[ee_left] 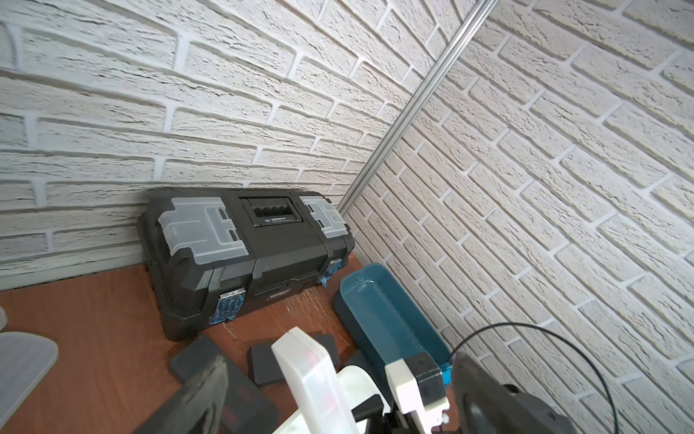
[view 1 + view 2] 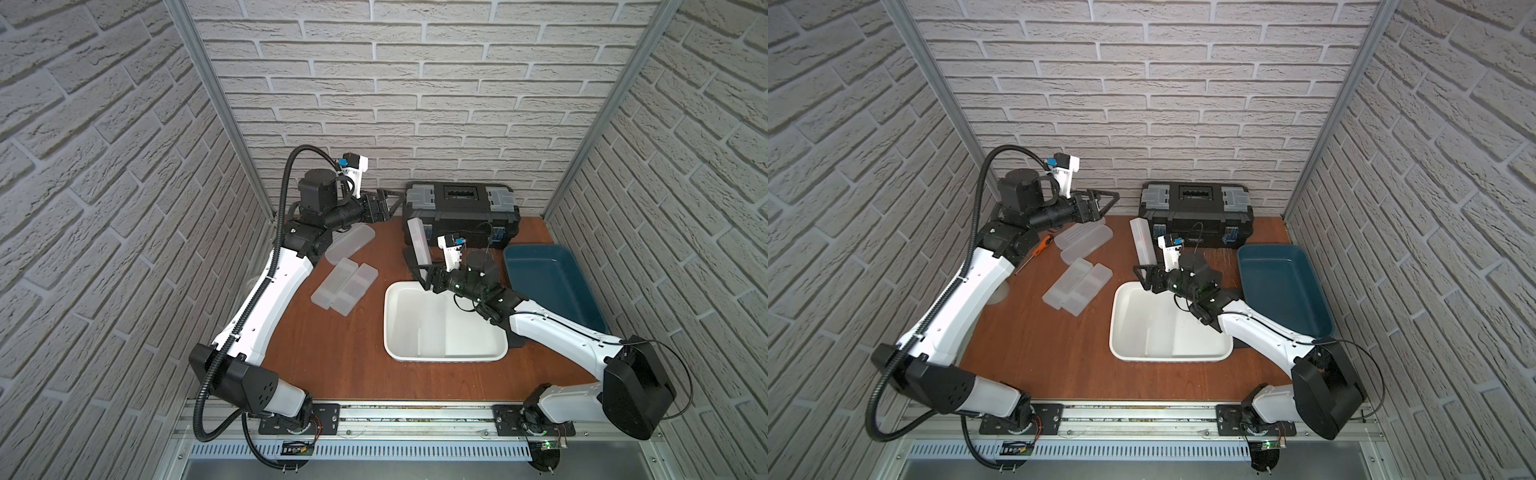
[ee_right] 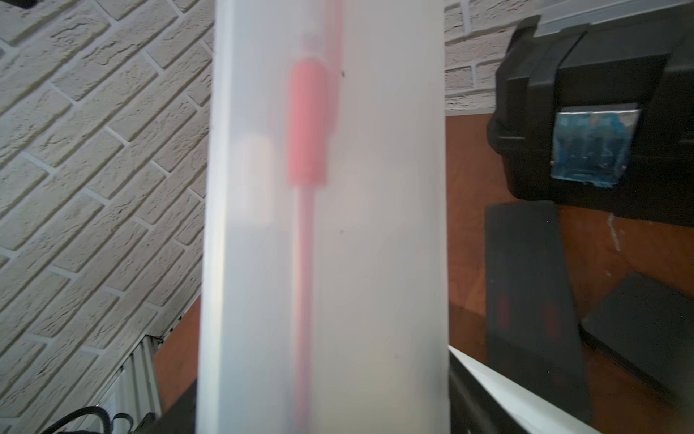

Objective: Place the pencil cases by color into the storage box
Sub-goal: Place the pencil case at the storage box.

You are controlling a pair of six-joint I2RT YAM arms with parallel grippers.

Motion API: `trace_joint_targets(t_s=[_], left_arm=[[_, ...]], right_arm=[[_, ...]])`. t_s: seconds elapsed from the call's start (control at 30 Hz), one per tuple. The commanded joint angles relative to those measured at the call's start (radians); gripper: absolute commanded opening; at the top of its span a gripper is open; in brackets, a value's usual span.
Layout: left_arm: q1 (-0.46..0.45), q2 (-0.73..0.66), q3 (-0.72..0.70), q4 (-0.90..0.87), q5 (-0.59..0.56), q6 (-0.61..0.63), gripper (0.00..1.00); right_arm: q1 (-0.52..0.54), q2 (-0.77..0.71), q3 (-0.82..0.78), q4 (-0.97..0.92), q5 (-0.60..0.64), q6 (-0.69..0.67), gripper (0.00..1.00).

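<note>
- The right jaws are clamped on the lower end of a frosted translucent white plastic pencil case (image 2: 418, 241). It stands almost upright in the air near the far rim of the white rectangular plastic tub (image 2: 388, 332). Held so close to one end, the long case could pivot or slip as it is swung down.
- A red pen (image 3: 306, 124) shows through the case wall. If it slides when the case tilts, the shifting weight could loosen the hold.
- Let go too early, the case would probably hit the rim and tip onto the brown wooden surface (image 2: 332, 374). It would fall among the matte black flat cases (image 1: 210, 360) lying before the black plastic toolbox (image 2: 457, 208).
- What looks like another frosted case in the tub (image 2: 432, 328) could make a drop from height bounce askew.
- The dark teal rectangular tub (image 2: 557, 286) sits just beside the white one. A swing too far that way would put a white case in with the wrong colour.
- The left jaws stand apart and empty, raised near the back wall above the frosted ribbed cases (image 2: 349, 243). Coming down for these or for the side-by-side cluster of frosted cases (image 2: 347, 286), they could shove touching neighbours or knock the orange-handled screwdriver (image 2: 1042, 245).
</note>
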Motion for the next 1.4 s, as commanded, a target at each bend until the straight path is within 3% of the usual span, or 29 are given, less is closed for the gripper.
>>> trace_joint_targets(t_s=[0.0,0.17,0.5,0.73,1.07,1.37], left_arm=[[0.003,-0.043,-0.045,0.002,-0.081,0.016,0.92],[-0.004,-0.096,-0.129,-0.027,-0.176,0.053,0.92],[-0.025,-0.196,-0.341,0.011,-0.246,0.068,0.92],[-0.068,-0.288,-0.469,0.024,-0.328,0.093,0.92],[-0.083,-0.395,-0.655,0.100,-0.332,0.078,0.91],[-0.083,-0.424,-0.706,0.137,-0.319,0.094,0.92]], right_arm=[[0.016,-0.076,0.017,-0.115,0.140,-0.064,0.51],[0.022,-0.152,0.007,-0.295,0.299,-0.048,0.51],[0.048,-0.267,-0.022,-0.577,0.458,0.001,0.52],[0.122,-0.257,-0.017,-0.737,0.567,0.061,0.51],[0.226,-0.130,0.024,-0.886,0.610,0.182,0.51],[0.239,-0.098,0.043,-1.006,0.618,0.234,0.50]])
